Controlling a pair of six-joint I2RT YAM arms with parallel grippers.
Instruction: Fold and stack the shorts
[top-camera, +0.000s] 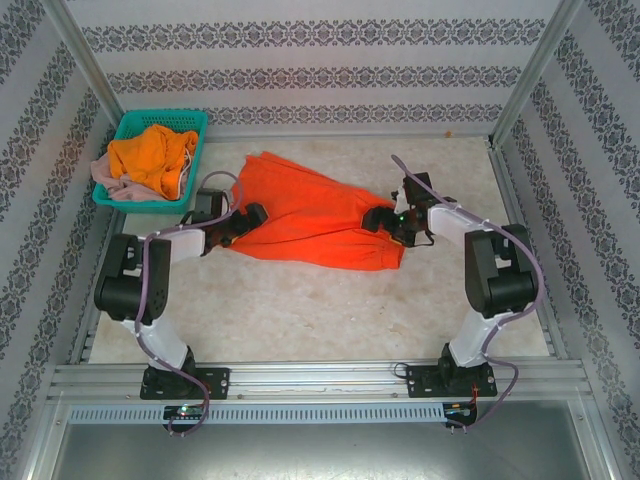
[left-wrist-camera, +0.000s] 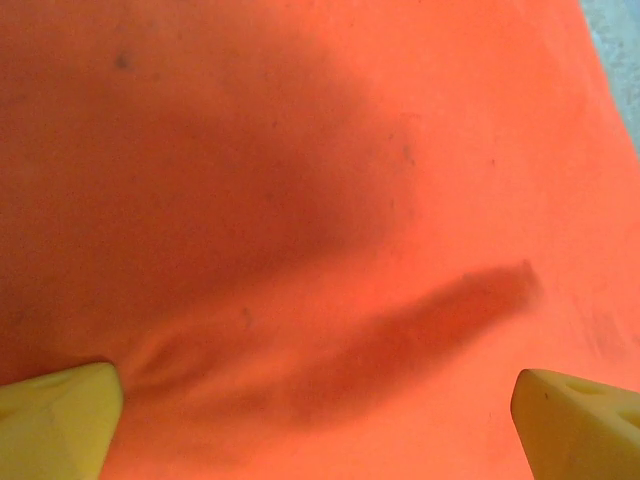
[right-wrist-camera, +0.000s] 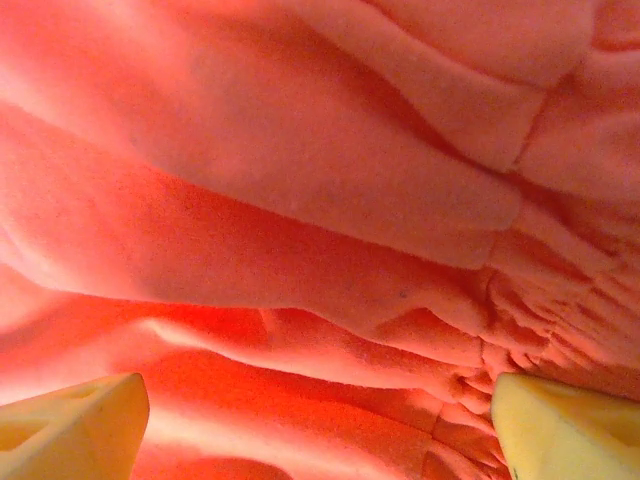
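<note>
Left gripper (left-wrist-camera: 315, 385) spread wide over red-orange shorts (top-camera: 310, 215) | right gripper (right-wrist-camera: 320, 390) spread at gathered waistband | shorts lie flat on table (top-camera: 300, 310), likely readied for folding.

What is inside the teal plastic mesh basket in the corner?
Crumpled bright orange cloth shorts lie on top, with dusty pink cloth peeking out at the left edge of the teal basket. Anything underneath them is hidden.

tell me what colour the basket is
The basket is teal, clearest in the top external view.
</note>
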